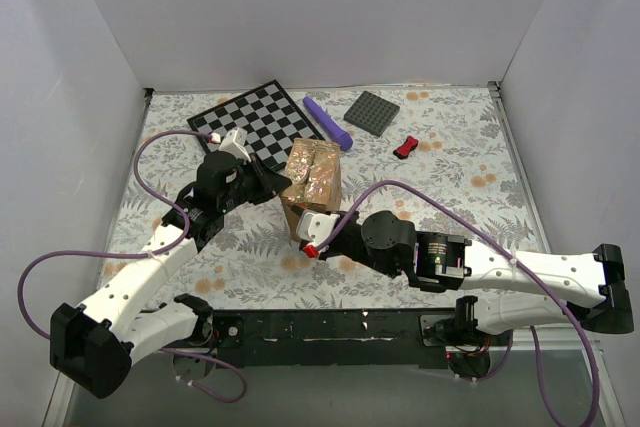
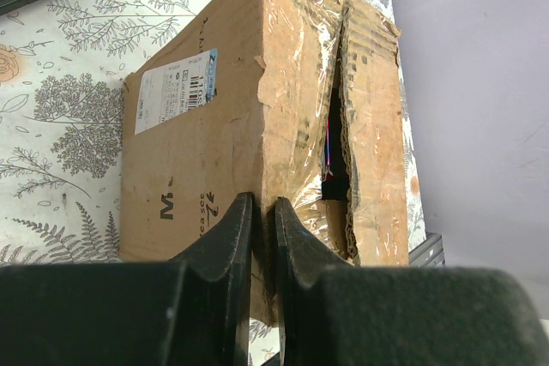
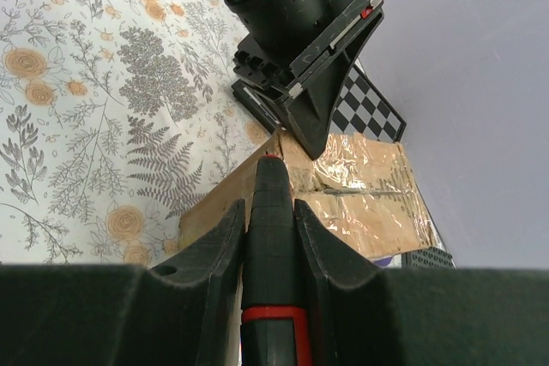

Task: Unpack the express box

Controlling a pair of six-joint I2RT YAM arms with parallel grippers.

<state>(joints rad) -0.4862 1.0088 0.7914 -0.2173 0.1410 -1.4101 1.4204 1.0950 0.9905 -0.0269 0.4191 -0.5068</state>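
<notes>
The express box (image 1: 313, 179), a brown carton with glossy tape on top, stands mid-table. In the left wrist view the express box (image 2: 197, 135) shows a white label, black print and a split top seam with a dark gap. My left gripper (image 1: 276, 184) is at the box's left side; in its own view the left gripper (image 2: 262, 216) is pinched on the box's top edge. My right gripper (image 1: 318, 232) is at the box's near side. In its own view the right gripper (image 3: 268, 212) is shut on a black tool with a red band (image 3: 271, 246), whose tip touches the box's near top edge (image 3: 360, 203).
A checkerboard (image 1: 255, 122) lies at the back left. Behind the box are a purple stick (image 1: 329, 122), a flat dark grey square plate (image 1: 372, 112) and a small red object (image 1: 405, 147). White walls enclose the floral-patterned table (image 1: 450, 187).
</notes>
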